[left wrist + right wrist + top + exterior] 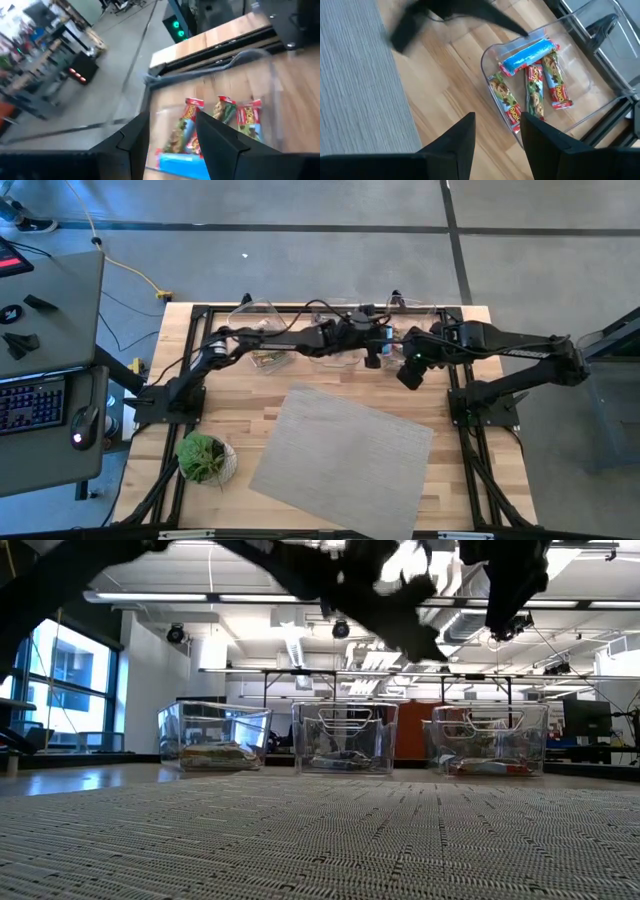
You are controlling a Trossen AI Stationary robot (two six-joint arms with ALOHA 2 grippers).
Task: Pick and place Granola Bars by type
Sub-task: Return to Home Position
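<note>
Granola bars [213, 753] in bins [375, 735] too small, indistinct in low view.

Grey mat [345, 458], potted plant [203, 457]

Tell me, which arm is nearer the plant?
Left. The left arm has its base close beside the plant; the right arm stands at the table's opposite side.

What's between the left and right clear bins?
A third clear bin stands between the left bin and the right bin; the low view shows all three in a row.
</note>
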